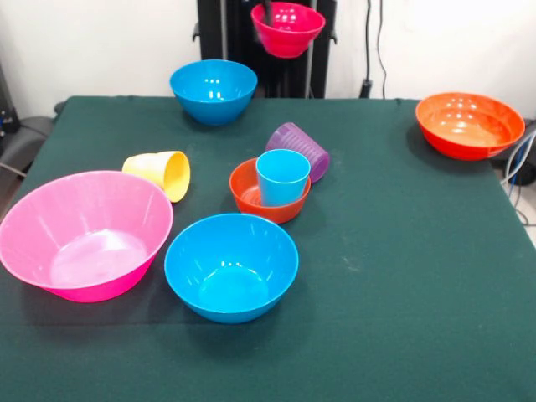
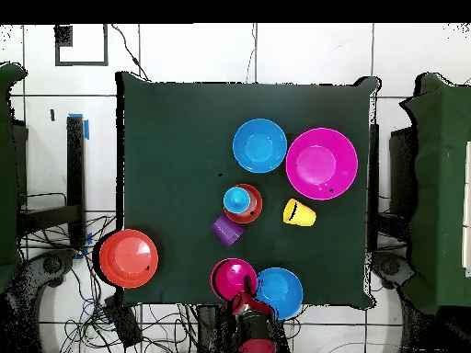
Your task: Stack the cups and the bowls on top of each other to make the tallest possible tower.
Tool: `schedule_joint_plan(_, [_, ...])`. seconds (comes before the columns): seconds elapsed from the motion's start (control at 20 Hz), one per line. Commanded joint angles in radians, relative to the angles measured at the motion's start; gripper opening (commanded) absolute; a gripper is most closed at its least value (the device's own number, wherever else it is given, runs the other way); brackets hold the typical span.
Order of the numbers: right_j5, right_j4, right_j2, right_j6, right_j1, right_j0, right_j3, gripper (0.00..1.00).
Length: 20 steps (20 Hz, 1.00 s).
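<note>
My gripper (image 1: 266,12) is shut on the rim of the small magenta bowl (image 1: 289,32) and holds it in the air above the table's far edge. In the overhead view the gripper (image 2: 245,300) and the magenta bowl (image 2: 230,273) are at the table's bottom edge. The light blue cup (image 1: 282,176) stands upright in the small orange-red bowl (image 1: 248,198) at the table's middle, well clear of the gripper. The ribbed purple cup (image 1: 300,146) lies on its side just behind them. The yellow cup (image 1: 161,173) lies on its side to the left.
A blue bowl (image 1: 213,90) sits at the far edge below the held bowl. A second blue bowl (image 1: 230,266) and the big pink bowl (image 1: 84,234) sit at the near left. The wide orange bowl (image 1: 469,124) is at the far right corner.
</note>
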Motion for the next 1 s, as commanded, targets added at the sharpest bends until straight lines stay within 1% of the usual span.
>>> schedule_joint_plan(0.05, [-0.227, 0.079, -0.066, -0.145, 0.247, 0.054, -0.199, 0.00])
schedule_joint_plan(0.15, [-0.280, 0.098, -0.078, -0.154, 0.304, 0.068, -0.222, 0.00])
schedule_joint_plan(0.2, [-0.294, 0.102, -0.082, -0.155, 0.320, 0.076, -0.232, 0.00])
schedule_joint_plan(0.55, [-0.347, 0.148, -0.110, -0.141, 0.401, 0.144, -0.314, 0.00])
schedule_joint_plan(0.75, [-0.404, 0.194, -0.125, -0.134, 0.438, 0.193, -0.336, 0.00])
schedule_joint_plan(1.0, [-0.437, 0.247, -0.123, -0.108, 0.478, 0.248, -0.374, 0.00])
